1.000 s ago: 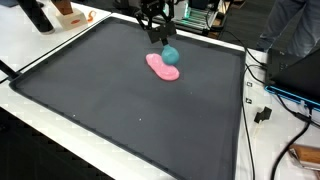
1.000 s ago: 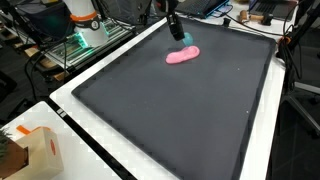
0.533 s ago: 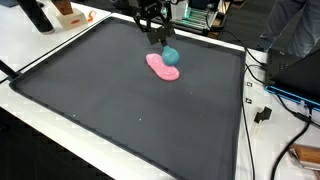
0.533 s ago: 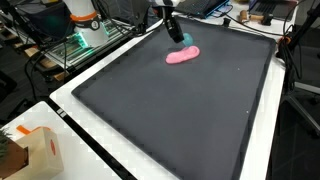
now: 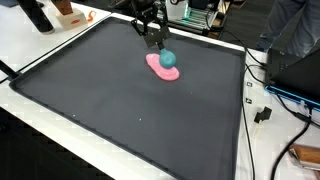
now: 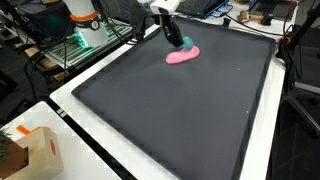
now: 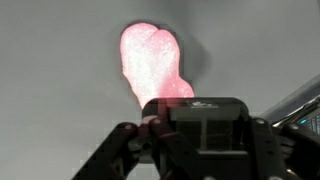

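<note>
Shifted sideways since a second ago, the gripper is hovering just beyond the pink lump, with the teal ball held over the lump's far edge. I cannot tell the jaw width.

In an exterior view the ball is hanging near the fingers.

The wrist view is showing only the lump, so I am risking misjudging where the unseen ball is.

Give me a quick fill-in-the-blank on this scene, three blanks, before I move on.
The teal ball is held over a ____ blob. The blob lies on a ____ mat. The gripper hangs ____ the mat, close beside the teal ball.
Missing words: pink; black; above.
</note>
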Robot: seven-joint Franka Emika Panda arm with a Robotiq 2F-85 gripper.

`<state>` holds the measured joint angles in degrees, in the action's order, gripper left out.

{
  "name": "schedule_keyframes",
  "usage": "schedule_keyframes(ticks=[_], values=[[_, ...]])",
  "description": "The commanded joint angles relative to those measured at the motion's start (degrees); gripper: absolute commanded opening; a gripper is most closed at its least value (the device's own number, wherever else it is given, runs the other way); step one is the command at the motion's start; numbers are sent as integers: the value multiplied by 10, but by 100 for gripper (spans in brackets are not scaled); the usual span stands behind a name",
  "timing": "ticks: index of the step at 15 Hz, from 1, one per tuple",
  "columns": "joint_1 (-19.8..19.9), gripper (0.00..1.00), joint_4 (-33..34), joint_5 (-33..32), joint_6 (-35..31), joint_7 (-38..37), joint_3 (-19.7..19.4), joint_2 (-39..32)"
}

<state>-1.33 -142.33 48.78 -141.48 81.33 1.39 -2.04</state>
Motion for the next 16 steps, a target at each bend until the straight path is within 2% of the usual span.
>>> schedule_keyframes(ticks=[1, 7, 16], values=[[6, 35, 0, 43, -14, 46, 1, -17], [9, 35, 3, 79, -25, 77, 3, -47], [12, 35, 7, 71, -32, 78, 4, -75]])
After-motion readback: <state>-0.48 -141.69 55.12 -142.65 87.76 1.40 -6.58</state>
